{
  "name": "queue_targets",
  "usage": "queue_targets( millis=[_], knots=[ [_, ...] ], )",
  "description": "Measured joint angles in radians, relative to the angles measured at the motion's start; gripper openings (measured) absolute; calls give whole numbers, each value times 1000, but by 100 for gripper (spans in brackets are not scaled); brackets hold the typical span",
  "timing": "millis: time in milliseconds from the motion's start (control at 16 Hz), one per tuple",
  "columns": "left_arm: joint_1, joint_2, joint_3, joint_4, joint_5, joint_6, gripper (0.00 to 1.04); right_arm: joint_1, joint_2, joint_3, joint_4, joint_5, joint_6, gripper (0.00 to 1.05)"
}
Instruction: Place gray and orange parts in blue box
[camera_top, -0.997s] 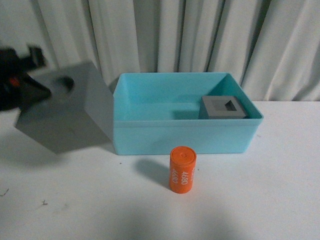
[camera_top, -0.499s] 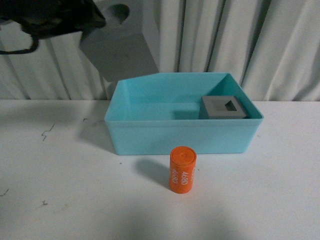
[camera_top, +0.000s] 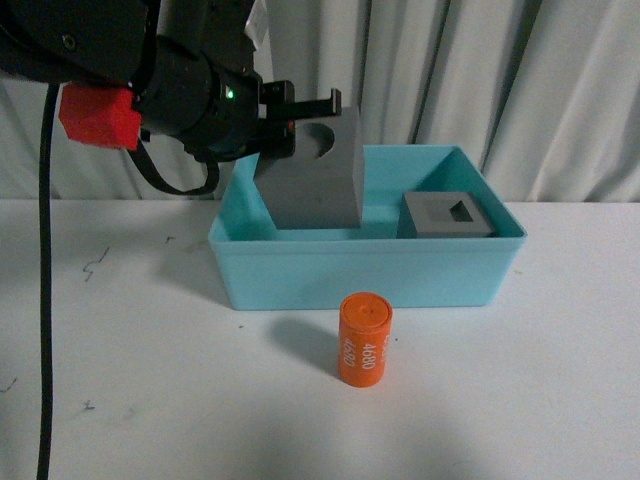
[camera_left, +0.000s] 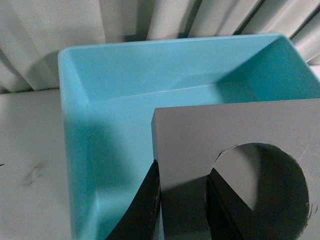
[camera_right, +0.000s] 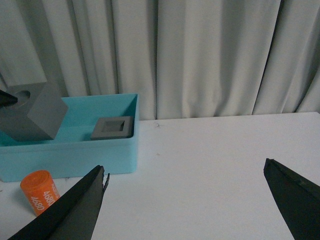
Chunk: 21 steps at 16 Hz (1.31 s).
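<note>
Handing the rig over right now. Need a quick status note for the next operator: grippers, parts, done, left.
Left gripper: shut on the gray cube with the round recess, held tilted over the left half of the blue box, not yet released.
Right gripper: open, empty, away from the box.
Done: the gray cube with the rectangular recess lies inside the box at its right end.
Left: release the held cube into the box, then pick up the orange cylinder, which stands on the table in front of the box, and put it in.
</note>
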Motion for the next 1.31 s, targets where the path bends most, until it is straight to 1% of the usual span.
queue_targets(
  millis=[249,436,561,686,873,997,1060,1122,1184,1247,1309],
  knots=[
    [34,39,-3,13,-23,16,20,0,0,0,0,0,0,98],
    [61,39,-40,39,-39,31,20,0,0,0,0,0,0,98],
    [72,34,-85,44,-42,30,42,0,0,0,0,0,0,98],
    [77,-31,-146,37,-32,1,66,0,0,0,0,0,0,98],
    [101,-281,-298,19,45,-132,98,0,0,0,0,0,0,98],
    [162,-562,-484,-58,103,-247,98,0,0,0,0,0,0,98],
    [210,-729,-600,-143,111,-304,98,0,0,0,0,0,0,98],
    [259,-905,-724,-251,115,-346,98,0,0,0,0,0,0,98],
    [289,-1093,-849,-377,117,-358,98,0,0,0,0,0,0,98],
    [328,-1256,-940,-505,138,-370,98,0,0,0,0,0,0,98],
    [393,-1431,-1010,-650,139,-386,98,0,0,0,0,0,0,98]
  ],
)
